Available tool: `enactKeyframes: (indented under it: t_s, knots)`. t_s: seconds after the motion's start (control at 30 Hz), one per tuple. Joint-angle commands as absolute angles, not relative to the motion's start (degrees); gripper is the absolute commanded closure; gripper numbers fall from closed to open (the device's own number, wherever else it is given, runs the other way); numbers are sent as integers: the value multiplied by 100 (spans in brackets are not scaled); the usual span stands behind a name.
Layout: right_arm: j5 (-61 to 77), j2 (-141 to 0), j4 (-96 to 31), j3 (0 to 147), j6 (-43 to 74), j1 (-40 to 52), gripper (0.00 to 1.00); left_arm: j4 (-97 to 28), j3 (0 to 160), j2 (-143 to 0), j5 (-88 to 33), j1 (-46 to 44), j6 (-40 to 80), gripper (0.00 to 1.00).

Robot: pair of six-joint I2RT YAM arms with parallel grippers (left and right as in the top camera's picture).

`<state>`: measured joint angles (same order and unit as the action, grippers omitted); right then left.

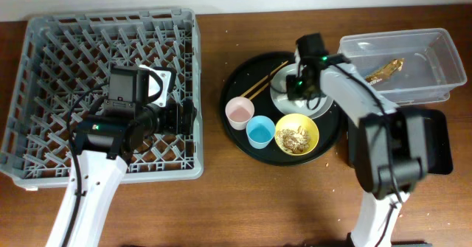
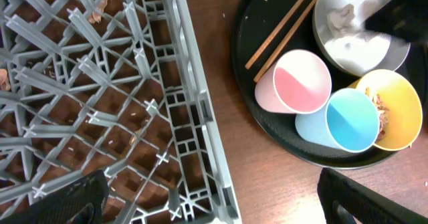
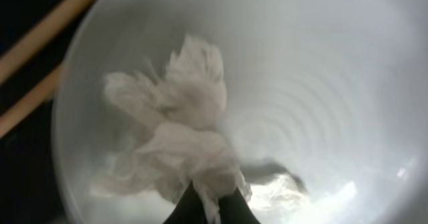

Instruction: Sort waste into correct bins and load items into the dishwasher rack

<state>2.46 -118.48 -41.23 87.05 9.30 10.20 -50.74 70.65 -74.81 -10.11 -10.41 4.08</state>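
Rack (image 1: 29, 55) fills the far-left corner of the counter (image 1: 221, 203). The left arm (image 1: 96, 173) lies across its near-right part, and the left gripper (image 1: 186, 118) is spread wide over the right wall.

The bare lane between rack wall and round black tray (image 1: 237, 77) is open, running from far edge to near edge.

On the tray, pink cup (image 1: 240, 113), blue cup (image 1: 259, 131) and yellow bowl (image 1: 296, 133) are packed close along the near side. Chopsticks (image 1: 258, 87) slant behind them, so the gaps are tight.

The plate (image 2: 354, 50) is blocked: the right gripper (image 3: 207, 207) is down in it, pinched on tissue (image 3: 187, 117).

The right arm (image 1: 354, 92) bars the way toward the right edge and overhangs the black bin (image 1: 439, 140). The clear tub (image 1: 442, 40) in the far-right corner is open above.

The middle of the near edge is wide bare wood.
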Motion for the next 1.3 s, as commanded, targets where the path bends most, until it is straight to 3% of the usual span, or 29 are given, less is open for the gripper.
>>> enactKeyframes:
  t_s: [0.0,0.2,0.3,0.33,0.43,0.5,0.57,0.67,0.77,0.9,0.97,1.07,1.2,1.27]
  knots:
    - [233,-10372,-4204,9185,1658,375,96,-5070,7150,-7505,-1074,-1033,338,1]
    - [233,-10761,-3610,9179,2281,-1391,96,-5070,7150,-7505,-1074,-1033,338,1]
    - [1382,-10901,-3312,9207,1437,-1658,3,-5070,7150,-7505,-1074,-1033,336,1]
    - [1544,-10630,-3509,9218,1437,-1629,0,-5070,7150,-7505,-1074,-1033,336,1]
    - [2060,-9810,-4713,9218,1435,-1326,6,-5070,7150,-7505,-1074,-1033,336,1]
    - [2053,-9452,-6110,9216,1389,-775,29,-5070,7150,-7505,-1074,-1033,336,1]
    - [1953,-9511,-7028,9124,1232,14,38,-5070,7150,-7505,-1074,-1033,336,1]
    - [1712,-9594,-6851,8510,1223,1382,42,-5072,7150,-7505,-1074,-1033,336,1]
    - [1074,-9612,-5697,7802,1435,2255,42,-5078,7150,-7505,-1074,-1033,336,1]
    - [534,-9773,-4584,7011,1575,2394,43,-5083,7150,-7505,-1076,-1033,338,1]
    - [591,-9854,-4407,6899,1575,2397,66,-5033,7150,-7505,-1079,-1033,338,1]
    - [1031,-9856,-4340,6904,1570,2399,92,-4998,7150,-7505,-1605,-1033,340,1]
    - [1282,-9299,-5579,7614,1173,2279,96,-4890,7153,-7489,-2053,-768,1870,1]
    - [2110,-8796,-6274,8320,471,2108,96,-4386,7153,-7489,-3806,-211,1887,1]
